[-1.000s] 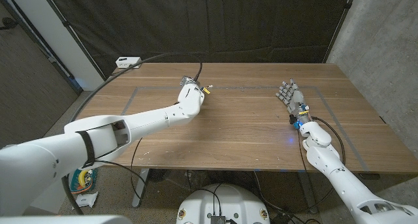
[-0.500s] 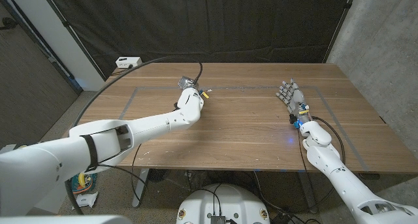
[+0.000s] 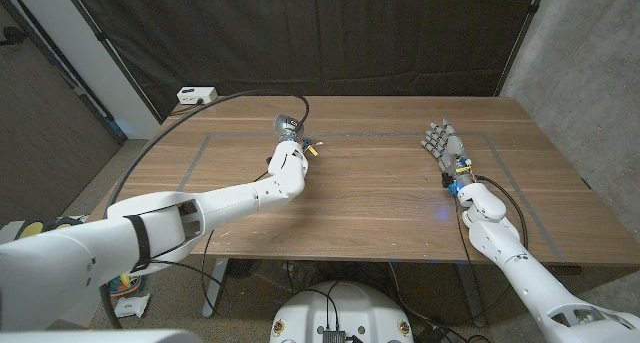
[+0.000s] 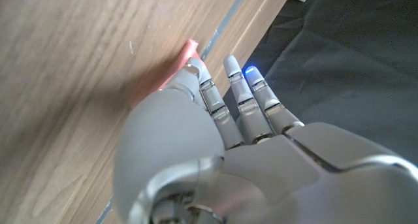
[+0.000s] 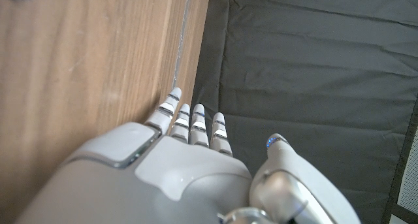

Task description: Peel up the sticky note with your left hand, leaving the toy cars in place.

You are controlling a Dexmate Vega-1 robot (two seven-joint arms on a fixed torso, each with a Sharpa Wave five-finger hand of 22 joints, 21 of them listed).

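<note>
Sticky note (image 4: 189, 52) mostly hidden behind left hand (image 4: 215, 152) — contact unclear.

No text, label, brand, number or sign can be read on anything in these views. The small white box (image 3: 196, 94) at the table's far edge is too small and blurred for any marking on it to be made out.
</note>
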